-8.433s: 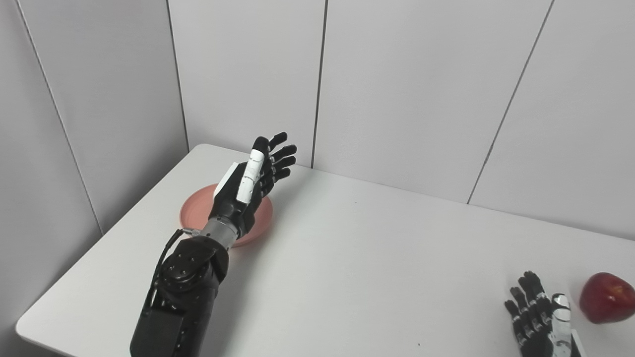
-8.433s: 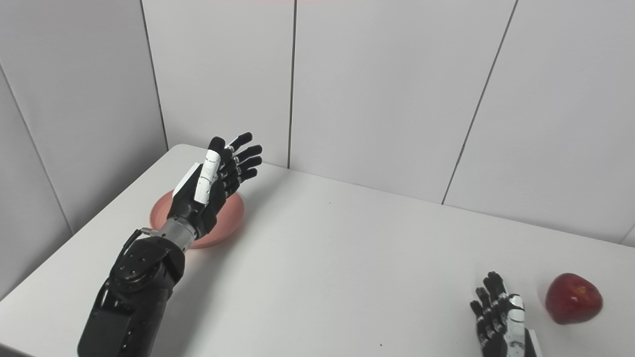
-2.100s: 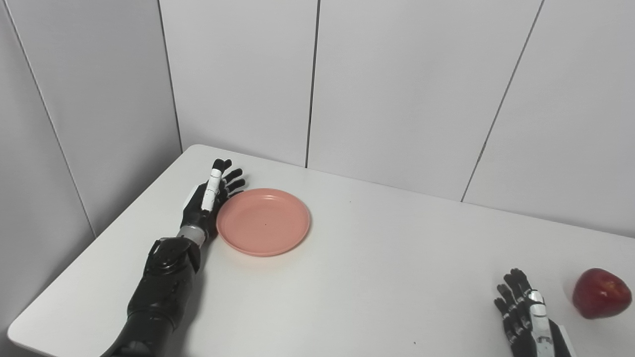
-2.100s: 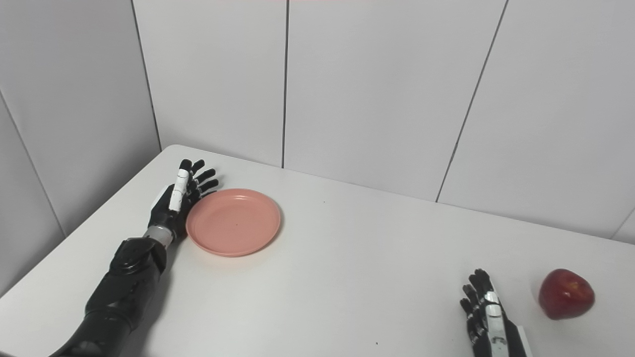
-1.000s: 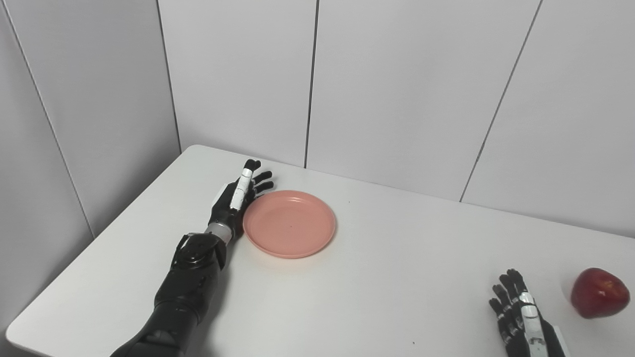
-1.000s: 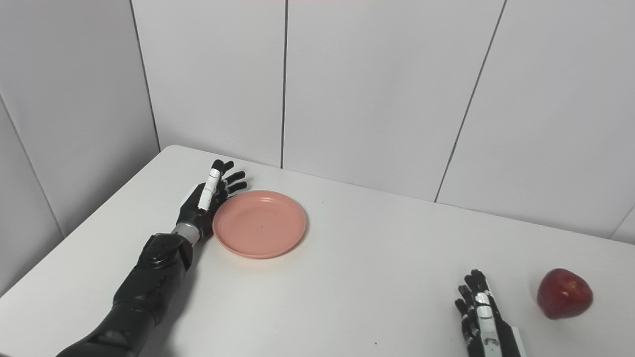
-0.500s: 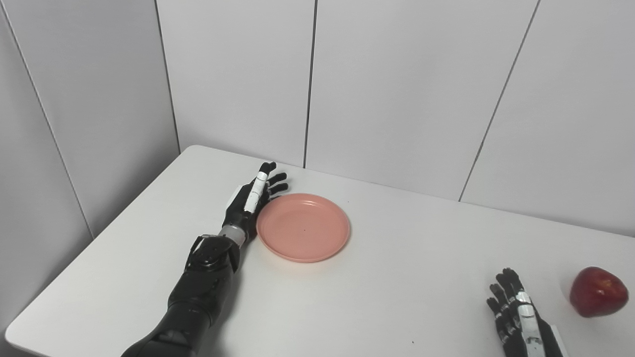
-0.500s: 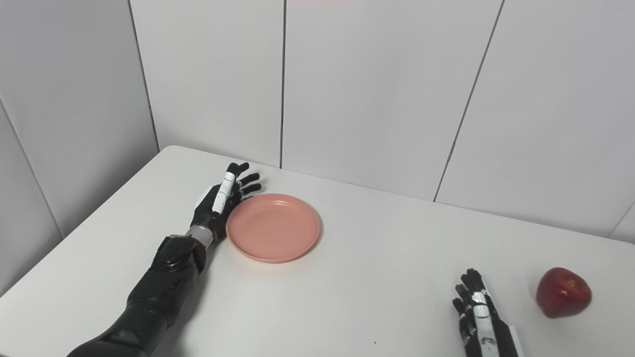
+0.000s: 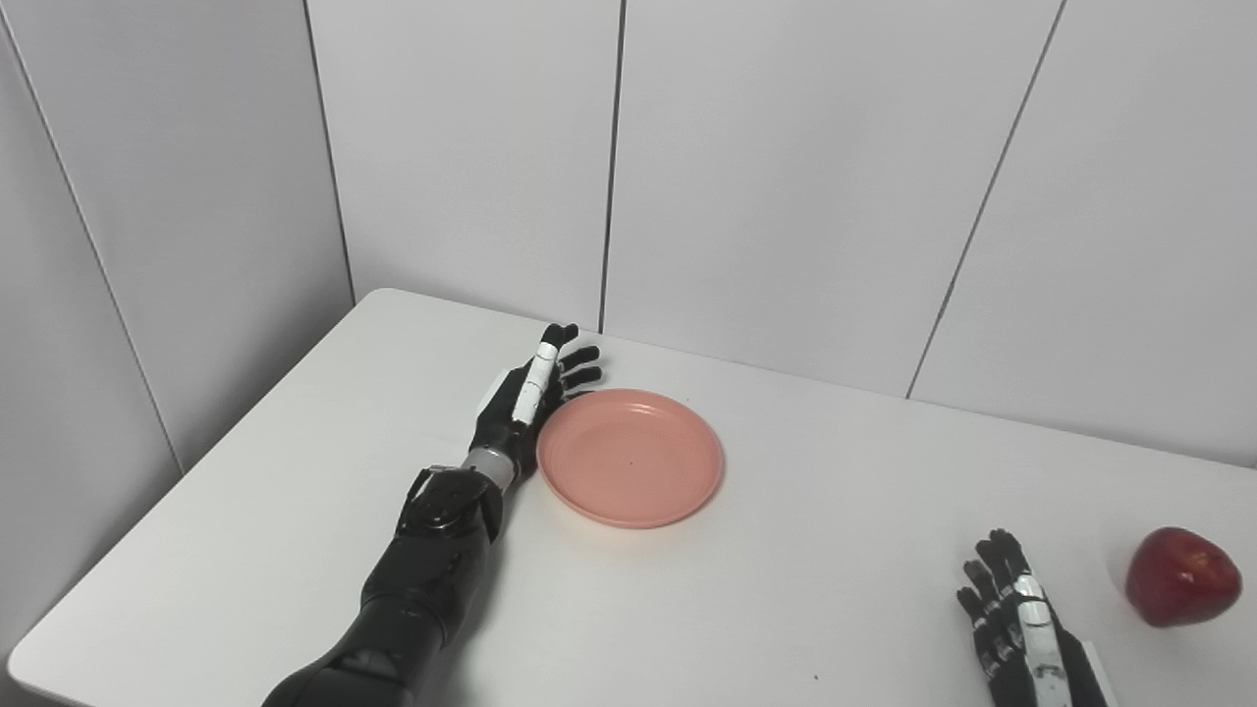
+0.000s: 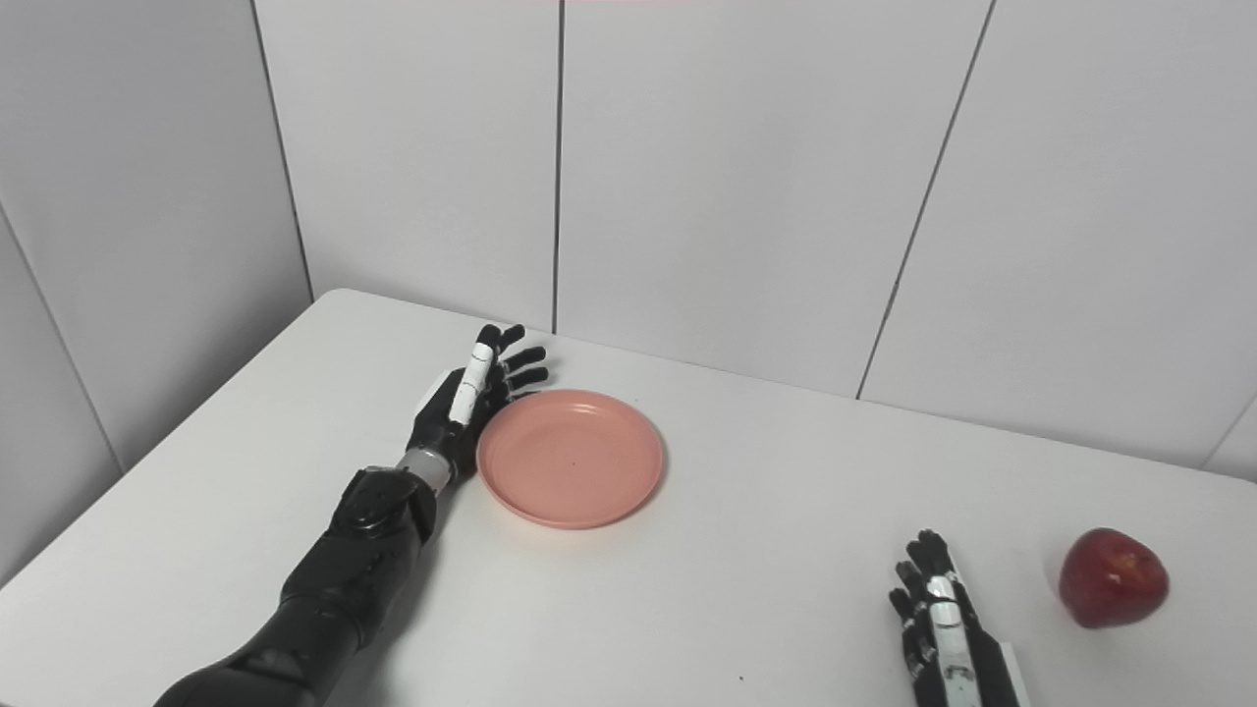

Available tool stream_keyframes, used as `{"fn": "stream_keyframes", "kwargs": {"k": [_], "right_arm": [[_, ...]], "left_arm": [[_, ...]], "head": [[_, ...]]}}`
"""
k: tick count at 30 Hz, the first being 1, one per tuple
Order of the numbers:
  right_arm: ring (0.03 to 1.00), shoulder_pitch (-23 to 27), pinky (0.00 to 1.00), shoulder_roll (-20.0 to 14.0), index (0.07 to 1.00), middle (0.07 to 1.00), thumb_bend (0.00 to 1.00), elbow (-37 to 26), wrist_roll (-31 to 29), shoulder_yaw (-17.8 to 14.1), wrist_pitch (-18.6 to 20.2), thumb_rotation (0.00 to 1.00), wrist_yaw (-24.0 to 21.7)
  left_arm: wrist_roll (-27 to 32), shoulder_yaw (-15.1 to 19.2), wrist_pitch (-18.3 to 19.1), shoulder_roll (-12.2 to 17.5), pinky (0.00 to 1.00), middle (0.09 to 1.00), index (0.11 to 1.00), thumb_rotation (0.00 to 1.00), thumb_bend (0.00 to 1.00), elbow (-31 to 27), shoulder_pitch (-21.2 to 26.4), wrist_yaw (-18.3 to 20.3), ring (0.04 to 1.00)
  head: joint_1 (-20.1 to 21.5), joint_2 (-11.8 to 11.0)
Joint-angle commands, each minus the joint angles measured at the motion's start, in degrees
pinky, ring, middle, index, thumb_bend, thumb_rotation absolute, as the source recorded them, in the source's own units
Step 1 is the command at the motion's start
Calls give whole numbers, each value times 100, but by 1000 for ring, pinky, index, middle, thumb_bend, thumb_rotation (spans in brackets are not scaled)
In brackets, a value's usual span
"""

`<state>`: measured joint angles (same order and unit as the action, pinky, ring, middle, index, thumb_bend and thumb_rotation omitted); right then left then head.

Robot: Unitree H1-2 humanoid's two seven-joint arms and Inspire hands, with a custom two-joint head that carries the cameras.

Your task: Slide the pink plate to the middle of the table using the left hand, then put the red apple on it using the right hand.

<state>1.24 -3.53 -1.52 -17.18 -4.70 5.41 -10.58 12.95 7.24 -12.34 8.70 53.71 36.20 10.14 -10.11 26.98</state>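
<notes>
The pink plate (image 9: pixel 629 457) lies flat on the white table (image 9: pixel 766 609), left of its middle. My left hand (image 9: pixel 525 403) stands on edge against the plate's left rim, fingers straight and apart, holding nothing. The red apple (image 9: pixel 1180 576) sits near the table's right side. My right hand (image 9: pixel 1021 626) rests open at the bottom edge, on edge with the thumb up, a short way left of the apple and not touching it.
Grey wall panels rise directly behind the table's far edge (image 9: pixel 786 368). The table's rounded left corner (image 9: pixel 388 295) lies beyond my left hand. Bare tabletop stretches between the plate and my right hand.
My left hand has pushed the plate steadily to the right over the last two seconds. The apple has stayed put and my right hand has barely shifted.
</notes>
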Motion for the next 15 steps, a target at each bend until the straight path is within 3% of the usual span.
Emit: {"fn": "stream_keyframes", "kwargs": {"k": [1, 15], "right_arm": [[988, -143, 1000, 122, 953, 972, 796, 111, -52, 65, -25, 780, -24], [980, -155, 1000, 140, 948, 966, 791, 73, -36, 109, -15, 771, 13]], "left_arm": [[-84, -62, 266, -141, 756, 851, 917, 925, 832, 345, -191, 7, 825], [-147, -124, 227, -344, 732, 860, 912, 919, 831, 437, -221, 55, 817]], "head": [[-4, 5], [46, 34]]}}
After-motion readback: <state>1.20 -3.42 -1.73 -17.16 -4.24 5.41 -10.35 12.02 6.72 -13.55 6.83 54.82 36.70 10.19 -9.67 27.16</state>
